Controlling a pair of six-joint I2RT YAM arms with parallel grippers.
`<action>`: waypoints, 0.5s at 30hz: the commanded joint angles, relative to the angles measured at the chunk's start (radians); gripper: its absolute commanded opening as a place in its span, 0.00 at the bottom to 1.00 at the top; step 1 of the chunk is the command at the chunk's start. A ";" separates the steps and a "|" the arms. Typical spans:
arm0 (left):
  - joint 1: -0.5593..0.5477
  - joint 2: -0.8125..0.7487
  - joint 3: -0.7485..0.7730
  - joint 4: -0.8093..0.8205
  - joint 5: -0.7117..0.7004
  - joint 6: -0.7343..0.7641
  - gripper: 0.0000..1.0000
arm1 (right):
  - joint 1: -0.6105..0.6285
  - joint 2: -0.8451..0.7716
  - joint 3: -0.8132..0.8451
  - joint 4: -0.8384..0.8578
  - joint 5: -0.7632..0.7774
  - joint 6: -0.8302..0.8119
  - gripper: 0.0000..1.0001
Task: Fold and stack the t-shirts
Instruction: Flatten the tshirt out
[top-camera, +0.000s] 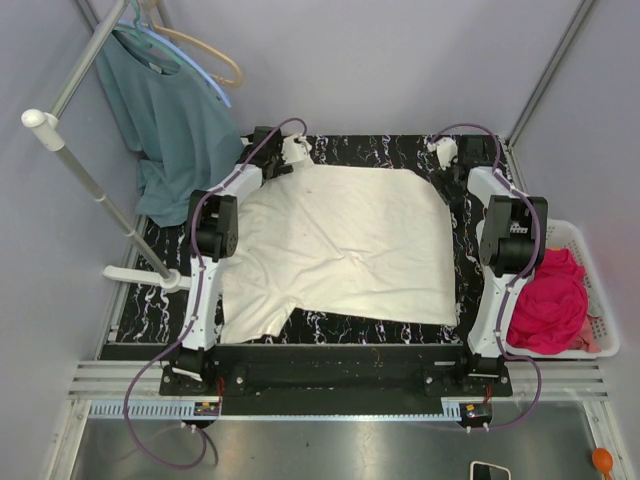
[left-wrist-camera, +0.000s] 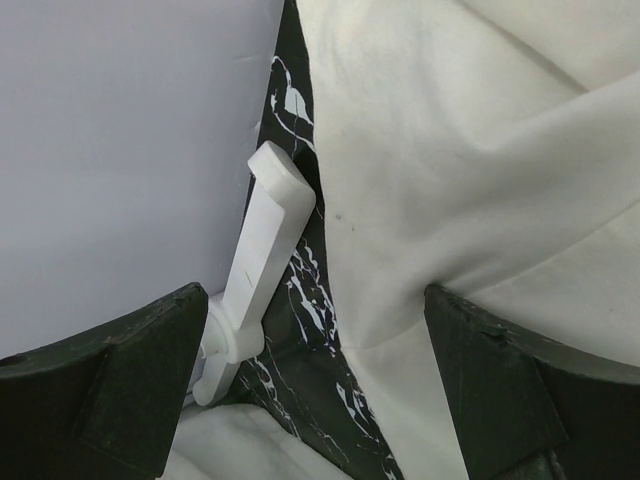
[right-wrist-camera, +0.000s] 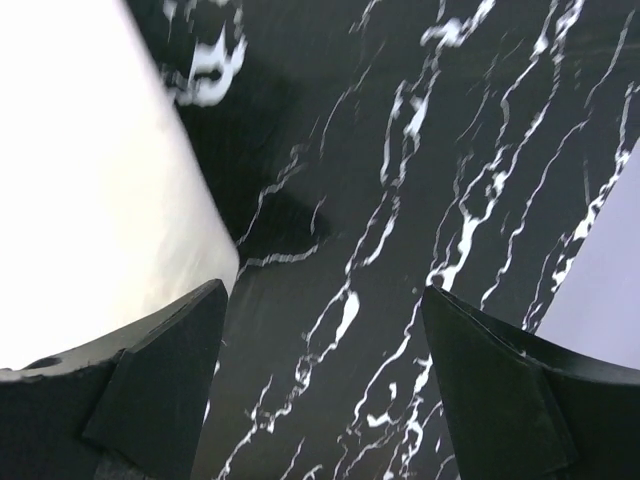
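**On the table: cream tee spread flat, both grippers open**

On the black marbled table (top-camera: 330, 148), the cream tee (top-camera: 345, 250) lies spread out between the two arms and covers most of the surface. The cloth is off-white and plain, with soft creases running out from its middle. One short sleeve (top-camera: 250, 322) points toward the near left corner.

The pink tee (top-camera: 550, 300) is a bright magenta heap, crumpled and unfolded. It sits in the white basket (top-camera: 600, 290) to the right of the table.

The left gripper (left-wrist-camera: 315, 390) is at the cream tee's far left corner. Its jaws stand wide apart and hold nothing; cream cloth lies below them.

The right gripper (right-wrist-camera: 320, 390) is at the far right corner. Its jaws are also wide and empty, over bare table just beside the tee's edge.
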 joint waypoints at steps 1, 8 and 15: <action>-0.010 0.004 -0.063 0.001 -0.010 0.000 0.97 | 0.006 0.015 0.118 0.018 -0.087 0.085 0.88; -0.029 -0.021 -0.090 0.012 -0.010 0.000 0.97 | 0.006 0.029 0.191 -0.163 -0.309 0.139 0.86; -0.040 -0.039 -0.116 0.015 -0.004 0.005 0.97 | 0.006 0.082 0.234 -0.280 -0.455 0.176 0.74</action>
